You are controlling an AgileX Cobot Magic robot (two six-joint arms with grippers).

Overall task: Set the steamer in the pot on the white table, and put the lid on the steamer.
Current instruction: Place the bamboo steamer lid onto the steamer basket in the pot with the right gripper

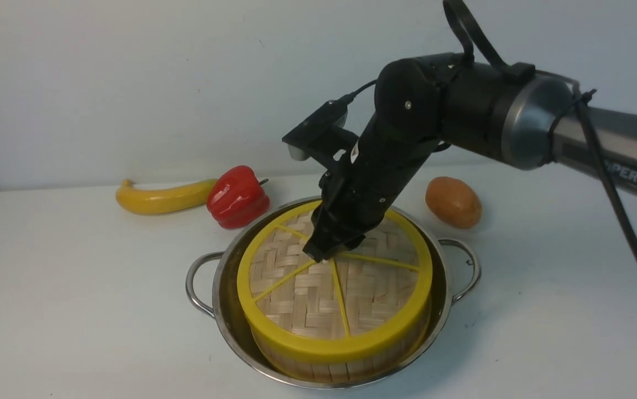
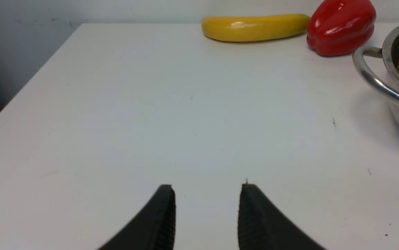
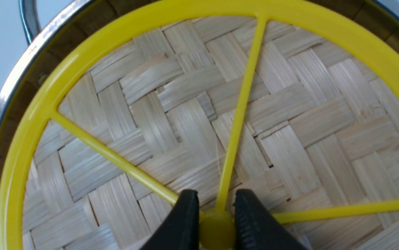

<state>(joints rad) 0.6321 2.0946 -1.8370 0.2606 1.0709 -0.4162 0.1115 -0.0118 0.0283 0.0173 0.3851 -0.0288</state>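
A shiny steel pot (image 1: 444, 310) with two looped handles sits on a white table (image 1: 85, 299). Inside it stands the bamboo steamer (image 1: 346, 370), only a strip of its side visible; its contents are hidden beneath a woven lid (image 1: 288, 299) with a yellow rim and spokes. The right claw (image 3: 216, 222) is clamped on the lid's yellow centre knob (image 3: 217, 231); the front view hides that knob behind dark fingers, and the right wrist view cuts off its lower part. The left claw (image 2: 207, 191), out of the front view, has its blurred fingertips apart with bare table between them. Behind the pot lie a yellow banana (image 1: 166, 198), a red pepper (image 1: 238, 198) and a brown lumpy object (image 1: 453, 202), possibly a potato.
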